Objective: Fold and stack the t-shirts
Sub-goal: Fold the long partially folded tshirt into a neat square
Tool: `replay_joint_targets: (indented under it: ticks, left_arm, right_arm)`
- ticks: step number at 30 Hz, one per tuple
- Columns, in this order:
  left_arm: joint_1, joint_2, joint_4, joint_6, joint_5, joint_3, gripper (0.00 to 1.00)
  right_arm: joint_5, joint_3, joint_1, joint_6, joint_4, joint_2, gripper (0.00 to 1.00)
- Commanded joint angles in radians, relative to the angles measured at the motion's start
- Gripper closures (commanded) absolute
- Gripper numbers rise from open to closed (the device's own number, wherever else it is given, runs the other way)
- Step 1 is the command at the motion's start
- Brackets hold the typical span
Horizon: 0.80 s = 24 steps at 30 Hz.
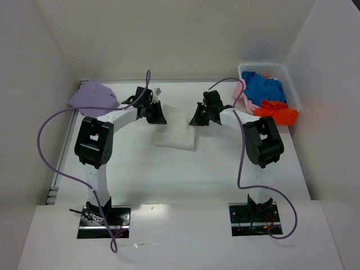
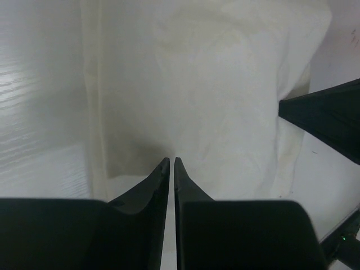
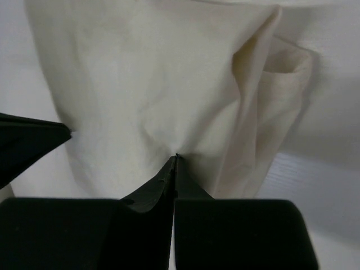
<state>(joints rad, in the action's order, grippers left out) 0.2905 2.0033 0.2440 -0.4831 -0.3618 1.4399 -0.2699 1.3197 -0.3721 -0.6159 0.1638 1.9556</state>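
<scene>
A white table [image 1: 169, 180], walled in white on three sides, fills the overhead view. Two black-and-white arms reach from its near edge toward the middle, the left arm [image 1: 93, 143] and the right arm [image 1: 261, 140], each trailing a looping purple cable [image 1: 48, 146].

Between their wrists lies the off-white t-shirt [image 1: 175, 135], folded into a small block at the centre of the table. The grippers are at its left and right sides, and its far left corner shows from above.

A white mesh basket [image 1: 289, 84] sits in the far right corner, holding a blue shirt [image 1: 264, 87], an orange-red shirt [image 1: 277, 112] spilling over its near rim, and a pale pink shirt [image 1: 246, 101] hanging over its left side. A lavender shirt [image 1: 93, 94] lies bunched in the far left corner, well apart.

The right gripper [image 1: 198, 116] is fully closed, with cloth puckering into its tips, so it pinches the off-white t-shirt. The left gripper [image 1: 154, 114] has its fingers nearly together, with only a thin slit between them, at the shirt's edge. Whether it has caught cloth cannot be told.
</scene>
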Motion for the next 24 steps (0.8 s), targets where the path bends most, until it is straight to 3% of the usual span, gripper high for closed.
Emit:
replay_joint_targets:
  ticks: [1,9,18,19,23,24]
  left_arm:
    - [-0.002,0.037,0.011,-0.020,0.081,-0.001,0.87]
    - [-0.002,0.078,0.032,-0.031,0.165,-0.010,0.90]
    - [-0.002,0.054,0.052,-0.012,0.182,-0.010,0.87]
    - [-0.002,0.040,0.052,-0.003,0.182,-0.010,0.84]
    - [-0.013,-0.034,0.061,0.031,0.182,-0.010,0.48]
    - [-0.022,-0.061,0.061,0.044,0.182,-0.010,0.31]
  right_arm:
    - [0.052,0.035,-0.030,0.013,0.000,0.064,1.00]
    - [0.208,-0.030,-0.030,0.033,0.046,0.049,1.00]
    - [0.236,-0.057,-0.030,0.042,0.060,0.002,1.00]
    - [0.236,-0.057,-0.030,0.042,0.060,-0.020,1.00]
    - [0.245,-0.008,-0.021,0.062,0.109,-0.093,0.96]
    - [0.232,0.004,-0.021,0.073,0.121,-0.113,0.93]
